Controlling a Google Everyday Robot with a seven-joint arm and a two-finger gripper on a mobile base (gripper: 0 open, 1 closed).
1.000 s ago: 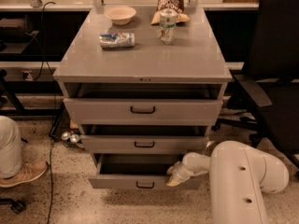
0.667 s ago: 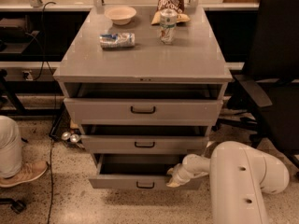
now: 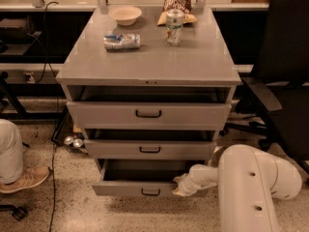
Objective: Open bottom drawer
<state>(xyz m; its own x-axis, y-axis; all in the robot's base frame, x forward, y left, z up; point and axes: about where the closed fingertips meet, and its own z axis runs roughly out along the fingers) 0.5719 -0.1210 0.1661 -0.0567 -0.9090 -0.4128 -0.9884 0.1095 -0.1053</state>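
The grey cabinet (image 3: 149, 64) has three drawers. The bottom drawer (image 3: 135, 188) is pulled out further than the two above it, and its dark inside shows behind the shallow grey front. Its small black loop handle (image 3: 150, 192) sits mid-front. The middle drawer (image 3: 149, 149) and the taller top drawer (image 3: 148, 114) stand slightly out. My white arm reaches in from the lower right. My gripper (image 3: 181, 186) rests at the right end of the bottom drawer's front edge, to the right of the handle.
On the cabinet top lie a bowl (image 3: 125, 15), a crushed can (image 3: 121, 41), an upright can (image 3: 174, 27) and a snack bag (image 3: 177, 1). A black office chair (image 3: 285, 81) stands at the right. A person's leg and shoe (image 3: 21, 178) and loose cans (image 3: 73, 142) are on the floor at the left.
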